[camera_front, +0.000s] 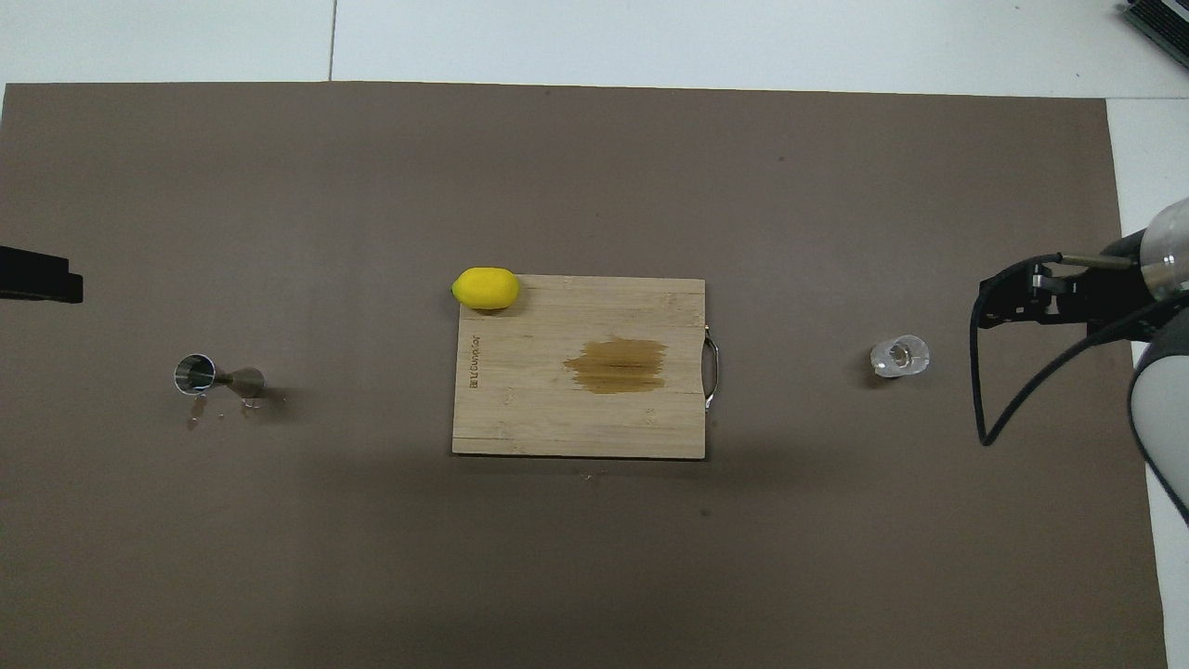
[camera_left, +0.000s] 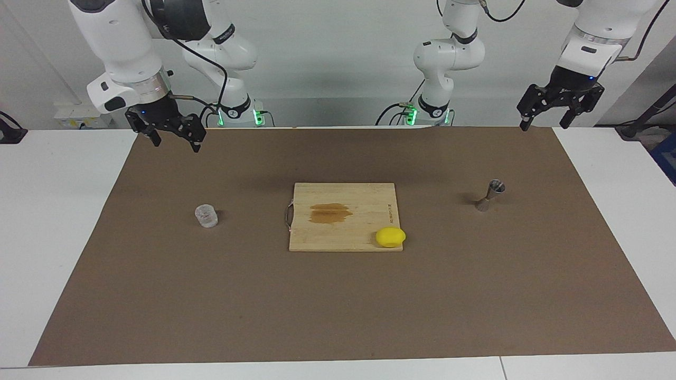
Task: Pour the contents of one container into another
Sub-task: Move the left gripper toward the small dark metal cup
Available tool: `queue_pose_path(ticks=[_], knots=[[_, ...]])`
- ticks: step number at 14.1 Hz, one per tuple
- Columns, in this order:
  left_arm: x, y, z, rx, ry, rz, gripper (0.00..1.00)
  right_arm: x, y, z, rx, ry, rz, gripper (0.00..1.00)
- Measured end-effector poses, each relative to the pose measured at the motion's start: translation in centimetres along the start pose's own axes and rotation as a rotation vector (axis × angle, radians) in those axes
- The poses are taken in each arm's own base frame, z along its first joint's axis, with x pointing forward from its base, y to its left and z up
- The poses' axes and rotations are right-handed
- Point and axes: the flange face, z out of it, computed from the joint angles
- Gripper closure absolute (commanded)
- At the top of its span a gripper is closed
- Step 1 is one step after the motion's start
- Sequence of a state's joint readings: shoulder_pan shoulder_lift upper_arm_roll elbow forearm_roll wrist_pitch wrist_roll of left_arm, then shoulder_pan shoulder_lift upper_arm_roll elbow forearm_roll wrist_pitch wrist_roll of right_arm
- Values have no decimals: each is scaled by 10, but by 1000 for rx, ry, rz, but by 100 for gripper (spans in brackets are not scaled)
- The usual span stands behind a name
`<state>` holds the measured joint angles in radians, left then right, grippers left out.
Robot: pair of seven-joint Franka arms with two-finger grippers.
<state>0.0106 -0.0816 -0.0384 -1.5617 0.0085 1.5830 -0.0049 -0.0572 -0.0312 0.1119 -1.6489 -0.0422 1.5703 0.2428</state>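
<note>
The clear textured cup (camera_left: 206, 216) stands upright on the brown mat toward the right arm's end; it also shows in the overhead view (camera_front: 899, 356). The metal hourglass jigger (camera_left: 490, 195) stands upright toward the left arm's end and shows in the overhead view (camera_front: 218, 376) too. My right gripper (camera_left: 176, 142) is open and empty, raised over the mat's edge at the right arm's end, apart from the cup; its tip shows in the overhead view (camera_front: 994, 302). My left gripper (camera_left: 544, 125) is open and empty, raised over the mat's corner, apart from the jigger; its tip shows in the overhead view (camera_front: 37, 286).
A wooden cutting board (camera_left: 343, 240) with a brown stain and a metal handle lies mid-mat between cup and jigger. A yellow lemon (camera_left: 391, 237) sits on its corner farther from the robots, toward the left arm's end. Small droplets (camera_front: 197, 409) lie by the jigger.
</note>
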Motion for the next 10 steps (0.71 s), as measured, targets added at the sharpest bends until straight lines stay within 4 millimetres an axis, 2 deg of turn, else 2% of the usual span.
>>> queue_pose_path(ticks=[8,10], knots=[[2,1,0,0,14,-4,0,0,0,0,0,0,0,1],[10,9,6,-17,83,-27,0,0,0,0,0,0,0,1]])
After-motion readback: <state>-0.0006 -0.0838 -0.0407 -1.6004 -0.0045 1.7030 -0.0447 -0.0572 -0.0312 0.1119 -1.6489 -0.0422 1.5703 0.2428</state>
